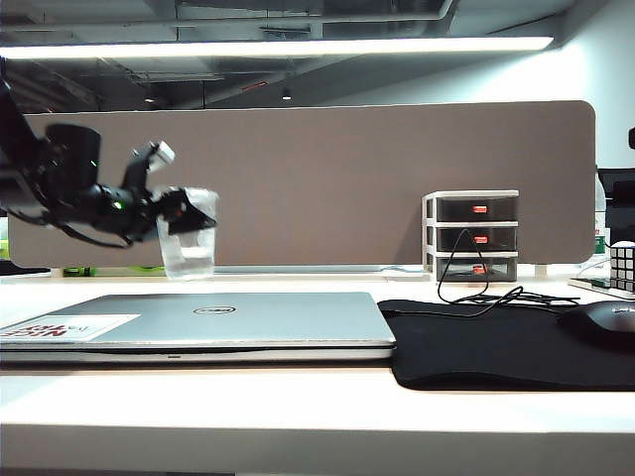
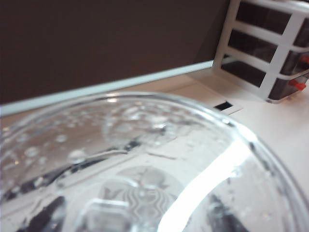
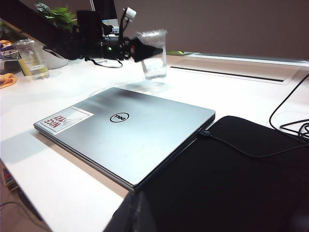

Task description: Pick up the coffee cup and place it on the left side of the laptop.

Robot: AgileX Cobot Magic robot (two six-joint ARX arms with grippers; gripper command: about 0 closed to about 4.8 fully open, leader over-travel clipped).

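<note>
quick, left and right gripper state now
left gripper: part open around the coffee cup, behind the laptop.
right gripper: closed, empty.

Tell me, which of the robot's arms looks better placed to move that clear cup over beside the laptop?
The left. Its left gripper is already at the coffee cup, behind the laptop, fingers on either side of it. The right gripper is barely visible; its camera looks on from across the desk.
</note>
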